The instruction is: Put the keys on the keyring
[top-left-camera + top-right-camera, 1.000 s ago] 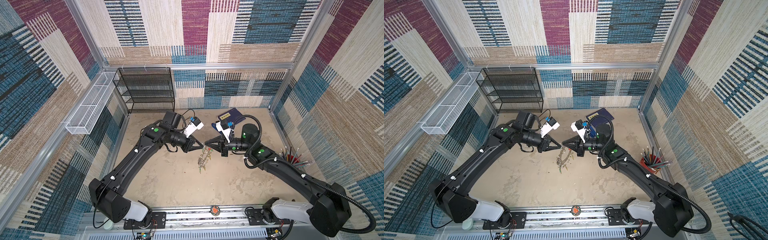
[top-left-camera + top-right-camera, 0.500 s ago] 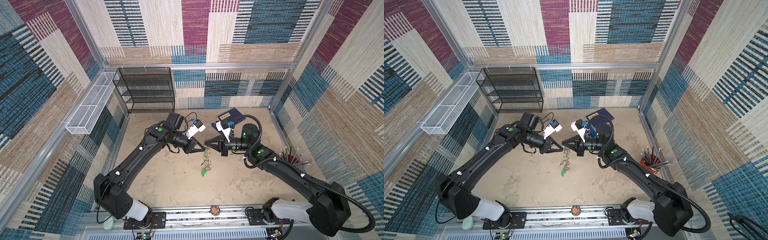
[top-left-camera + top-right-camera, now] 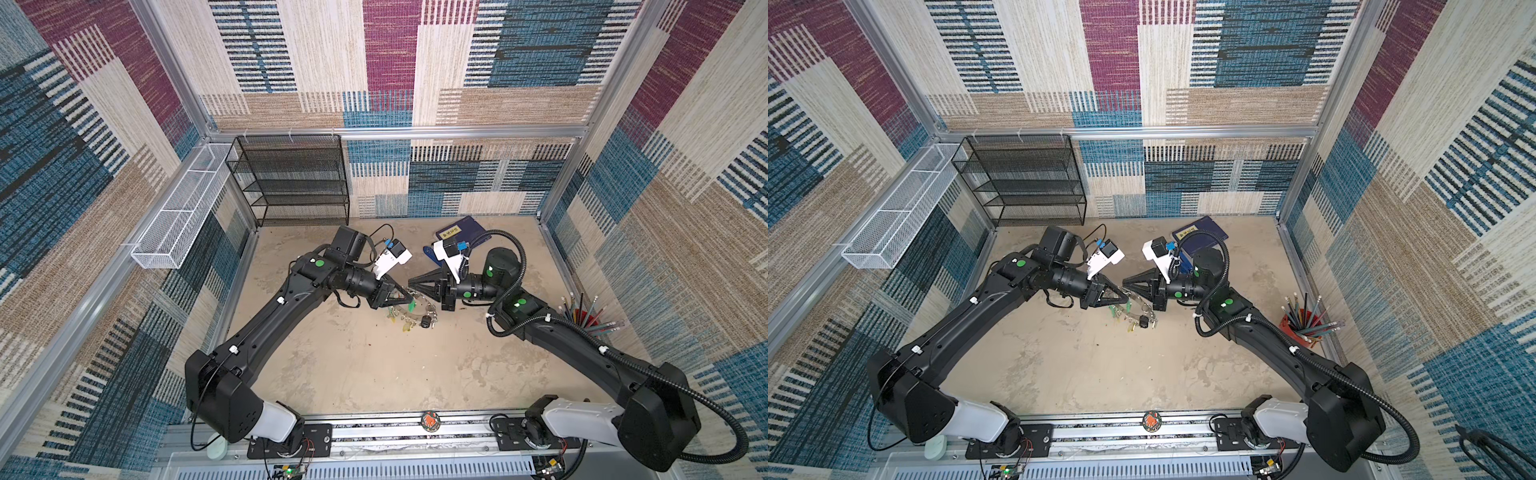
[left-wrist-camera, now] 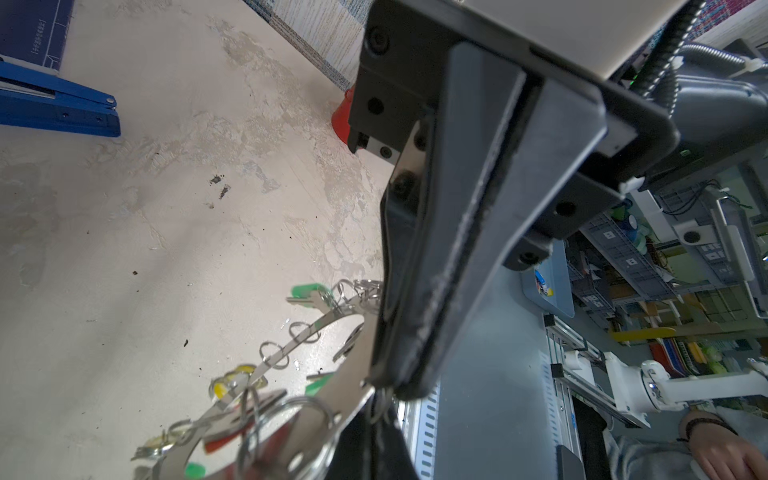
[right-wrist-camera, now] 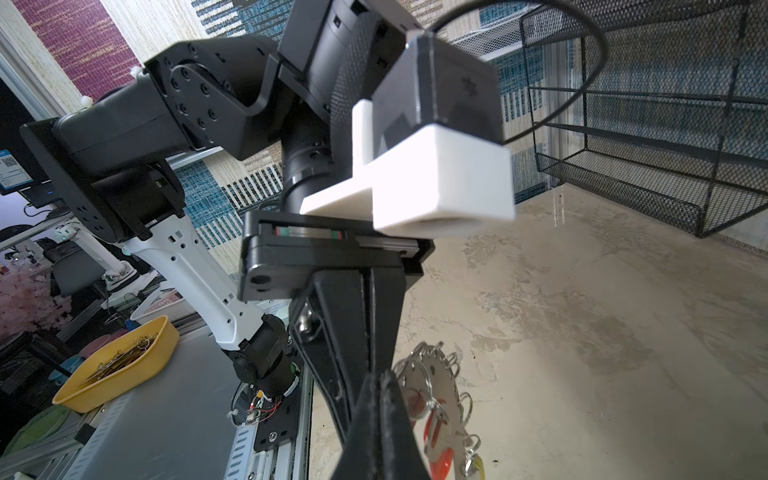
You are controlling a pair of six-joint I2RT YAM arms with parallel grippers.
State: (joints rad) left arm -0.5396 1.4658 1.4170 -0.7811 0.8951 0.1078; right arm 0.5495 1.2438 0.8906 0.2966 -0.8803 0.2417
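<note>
from where i'm standing, the spot where the two grippers are meeting is the hardest part to read. the right gripper (image 3: 412, 296) is pinching shut on the rim of the keyring (image 3: 417, 312), but its own fingers are covering the exact place it is biting. the keyring is hanging tilted off that gripper, just over the middle of the tabletop (image 3: 374, 365), and in the left wrist view part of its disc is running out of the picture. the green-tagged key (image 4: 309, 291) is sitting at the disc's edge among the split rings, and the black-tagged key (image 3: 424, 322) is dangling on its low side; how either is threaded on i cannot tell. the left gripper (image 3: 410, 283) is closed too, its tip pressing in right beside the right one's, and its fingers are hiding whether it is nipping a ring.

around them, a white wire basket (image 3: 174, 220) is hanging on the left wall and a black mesh shelf (image 3: 297, 183) is standing at the back. a blue stapler (image 4: 62, 108) is lying beside a dark blue book (image 3: 461, 228), and a red cup of pencils (image 3: 582, 320) is standing by the right wall, well apart from the keyring.

both arms are reaching in from the front rail, elbows bent outward, grippers pointing at each other tip to tip.
</note>
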